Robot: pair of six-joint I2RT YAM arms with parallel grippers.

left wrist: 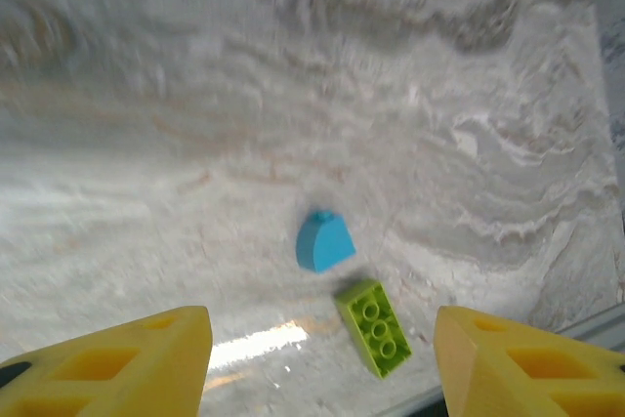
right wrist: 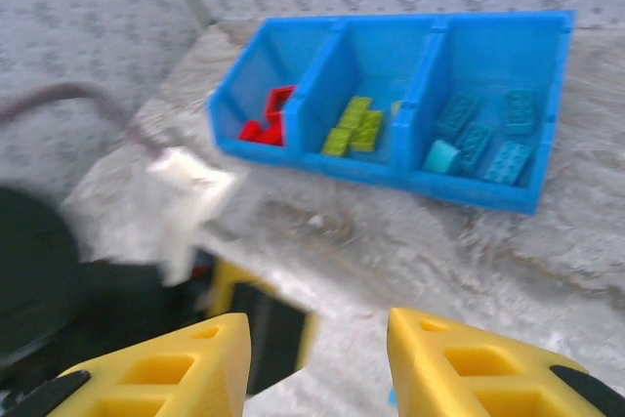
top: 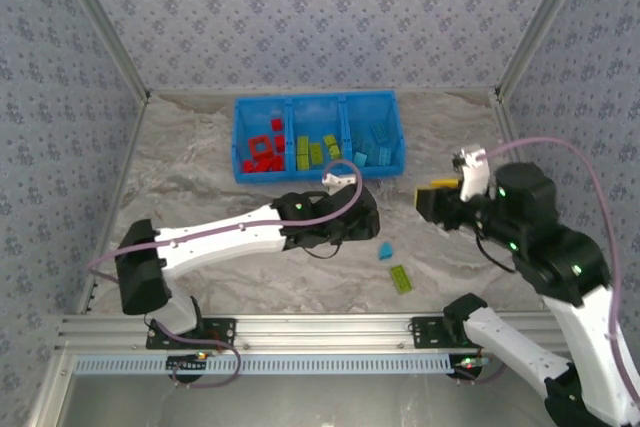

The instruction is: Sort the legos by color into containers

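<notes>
Left end effector (left wrist: 322, 370): spread wide, empty, above the grey marbled bench (left wrist: 293, 95).
Loose legos: light blue rounded plastic brick (left wrist: 323, 240) just beside lime green studded brick (left wrist: 375, 327), both lying on the bench.
Right end effector (right wrist: 317, 363): fingers apart, holding nothing.
Bright blue three-compartment plastic bin (right wrist: 469, 190): red bricks (right wrist: 269, 119) left, lime bricks (right wrist: 354, 126) middle, light blue bricks (right wrist: 479, 139) right.

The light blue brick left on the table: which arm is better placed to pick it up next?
Probably the left. Its open pincer faces the light blue brick, with the green brick just beside it. The right pincer, open too, points toward the bin instead.
</notes>
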